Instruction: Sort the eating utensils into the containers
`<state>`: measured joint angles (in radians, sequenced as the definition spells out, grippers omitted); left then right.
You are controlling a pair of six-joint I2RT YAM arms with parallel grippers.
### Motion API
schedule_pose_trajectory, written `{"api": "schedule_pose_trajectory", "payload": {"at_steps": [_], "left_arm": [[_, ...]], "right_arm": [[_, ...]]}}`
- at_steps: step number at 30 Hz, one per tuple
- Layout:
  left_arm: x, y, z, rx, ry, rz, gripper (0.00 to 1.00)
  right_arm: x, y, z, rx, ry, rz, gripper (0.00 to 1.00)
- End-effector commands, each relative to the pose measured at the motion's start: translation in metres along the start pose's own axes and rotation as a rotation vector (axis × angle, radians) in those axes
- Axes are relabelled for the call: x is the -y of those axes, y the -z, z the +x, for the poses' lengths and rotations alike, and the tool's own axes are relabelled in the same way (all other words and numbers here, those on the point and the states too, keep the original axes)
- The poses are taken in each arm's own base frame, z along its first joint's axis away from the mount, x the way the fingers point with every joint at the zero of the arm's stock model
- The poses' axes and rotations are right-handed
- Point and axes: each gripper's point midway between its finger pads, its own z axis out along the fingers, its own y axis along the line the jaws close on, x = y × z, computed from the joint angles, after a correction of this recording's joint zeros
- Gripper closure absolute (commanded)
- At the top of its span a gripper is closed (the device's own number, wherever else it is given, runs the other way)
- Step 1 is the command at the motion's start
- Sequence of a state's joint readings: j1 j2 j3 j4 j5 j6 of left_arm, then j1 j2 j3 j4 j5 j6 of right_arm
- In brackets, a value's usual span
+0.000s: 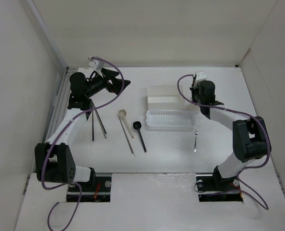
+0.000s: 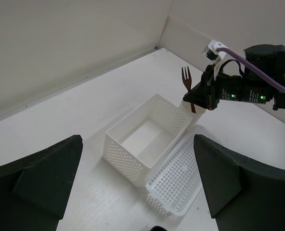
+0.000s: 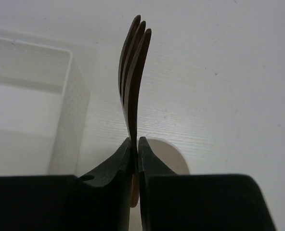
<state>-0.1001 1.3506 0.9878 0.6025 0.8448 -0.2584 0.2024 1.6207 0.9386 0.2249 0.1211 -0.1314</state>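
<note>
My right gripper (image 3: 135, 144) is shut on a dark brown fork (image 3: 133, 72) and holds it upright, tines up, just above the small cream cup (image 3: 169, 156). The fork (image 2: 186, 79) also shows in the left wrist view, beyond the white square box (image 2: 123, 154). The mesh basket (image 1: 170, 119) lies in front of the box (image 1: 164, 98). My left gripper (image 1: 119, 84) is open and empty at the back left. On the table lie a beige spoon (image 1: 122, 114), a black spoon (image 1: 137, 125), a grey stick (image 1: 128, 137), dark chopsticks (image 1: 94, 122) and a small metal fork (image 1: 196, 138).
White walls close in the table at the back and both sides. Purple cables (image 1: 114, 72) loop over both arms. The arm bases (image 1: 89, 185) are bolted at the near edge.
</note>
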Motion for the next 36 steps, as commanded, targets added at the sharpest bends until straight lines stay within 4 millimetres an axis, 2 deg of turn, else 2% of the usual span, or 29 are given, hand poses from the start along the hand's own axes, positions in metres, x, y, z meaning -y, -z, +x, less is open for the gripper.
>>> {"api": "schedule_pose_trajectory", "payload": {"at_steps": [1,4,6,12,13,16,19,20,21,23,27,28,29,30,31,36], "left_arm": [[0.008,0.002,-0.028,0.068,-0.087,0.016,0.0],[0.008,0.002,-0.028,0.068,-0.087,0.016,0.0],[0.008,0.002,-0.028,0.068,-0.087,0.016,0.0],[0.007,0.002,-0.028,0.068,-0.097,0.016,0.0],[0.007,0.002,-0.028,0.068,-0.097,0.016,0.0],[0.007,0.003,-0.024,0.062,-0.09,0.014,0.0],[0.009,0.004,-0.027,0.068,-0.097,0.016,0.0],[0.009,0.004,-0.027,0.068,-0.097,0.016,0.0],[0.009,0.004,-0.027,0.068,-0.097,0.016,0.0],[0.008,0.004,-0.023,0.062,-0.09,0.014,0.0],[0.011,0.005,-0.026,0.068,-0.097,0.016,0.0],[0.01,0.006,-0.022,0.062,-0.09,0.014,0.0],[0.01,0.006,-0.022,0.062,-0.09,0.014,0.0],[0.01,0.006,-0.022,0.062,-0.09,0.014,0.0],[0.01,0.006,-0.022,0.062,-0.09,0.014,0.0],[0.009,0.008,-0.018,0.059,-0.083,0.003,0.0]], "right_arm": [[0.006,0.006,-0.021,0.078,-0.038,0.015,0.88],[0.013,0.008,-0.018,0.076,-0.064,0.03,0.72],[0.008,0.008,-0.019,0.078,-0.074,0.004,0.57],[0.013,0.014,-0.02,0.088,-0.088,0.013,0.53],[0.013,0.014,-0.016,0.079,-0.087,0.012,0.53],[0.014,0.02,-0.021,0.097,-0.088,0.014,0.53],[0.016,0.037,-0.042,0.158,-0.134,0.016,0.53],[0.019,0.037,-0.042,0.157,-0.135,0.03,0.52],[0.026,0.047,-0.053,0.187,-0.2,0.05,0.48],[0.042,0.05,-0.04,0.143,-0.286,0.097,0.41],[0.049,0.042,-0.022,-0.052,-0.344,0.063,0.37],[0.049,0.032,-0.002,-0.142,-0.37,0.073,0.37],[0.048,0.034,0.014,-0.231,-0.382,0.053,0.37],[0.048,0.031,0.012,-0.242,-0.39,0.037,0.37],[0.043,0.028,0.023,-0.277,-0.394,0.017,0.37],[0.04,0.025,0.029,-0.297,-0.419,-0.012,0.37]]}}
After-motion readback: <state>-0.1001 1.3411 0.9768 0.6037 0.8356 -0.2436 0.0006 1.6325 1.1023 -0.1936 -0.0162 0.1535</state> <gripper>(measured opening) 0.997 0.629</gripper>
